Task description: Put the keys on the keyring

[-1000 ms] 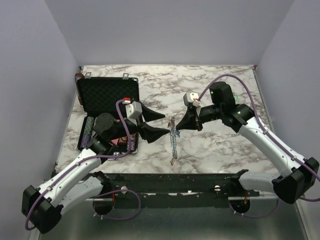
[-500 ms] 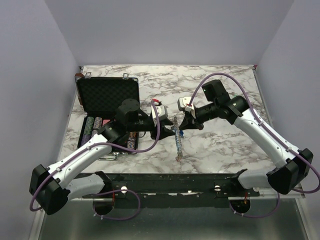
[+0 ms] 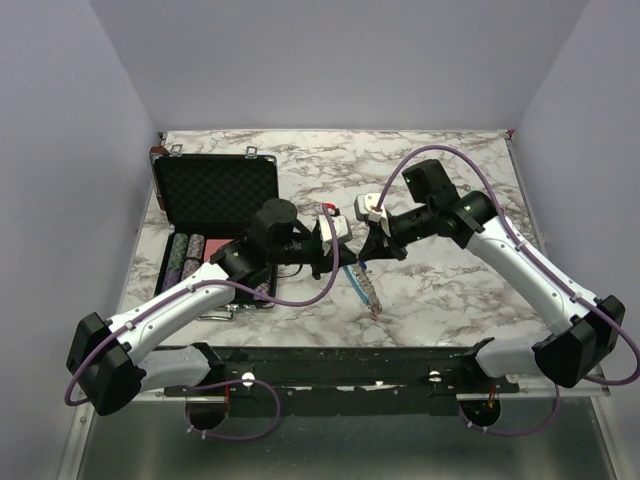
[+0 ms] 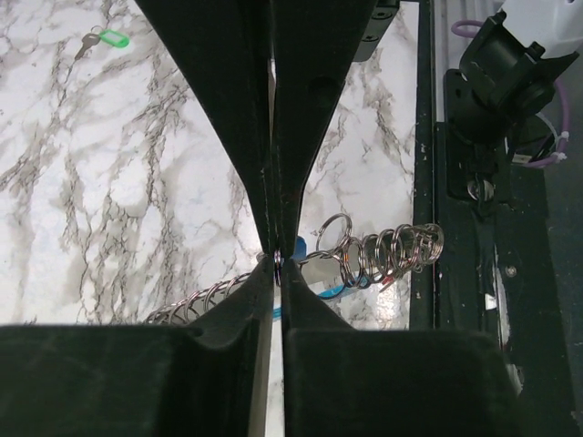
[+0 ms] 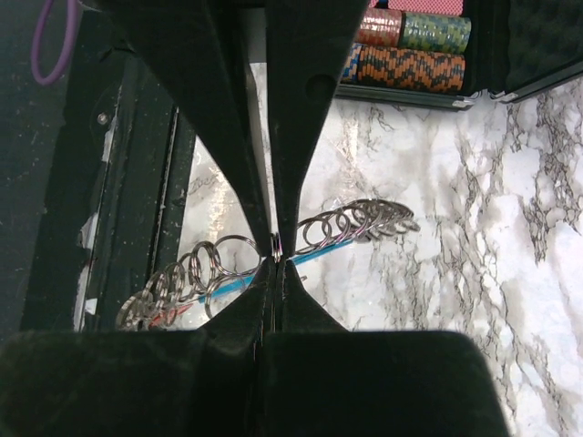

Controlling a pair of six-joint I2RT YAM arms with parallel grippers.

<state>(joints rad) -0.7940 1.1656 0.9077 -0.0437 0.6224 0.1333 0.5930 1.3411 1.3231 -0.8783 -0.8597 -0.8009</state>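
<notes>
Keyring (image 3: 366, 290): chain of linked steel rings with a light-blue section, stretched out diagonally. Green-headed key (image 4: 105, 39): lying flat, well apart.

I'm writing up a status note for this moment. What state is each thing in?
left tool: shut on a ring of the keyring
right tool: shut on a ring of the keyring
keyring: held by both, ends hanging slack
green key: lying loose, not on the keyring
case: lid open

place: robot lab cell | evidence: plain walls (image 3: 330, 60), marble tabletop (image 3: 450, 300)
</notes>
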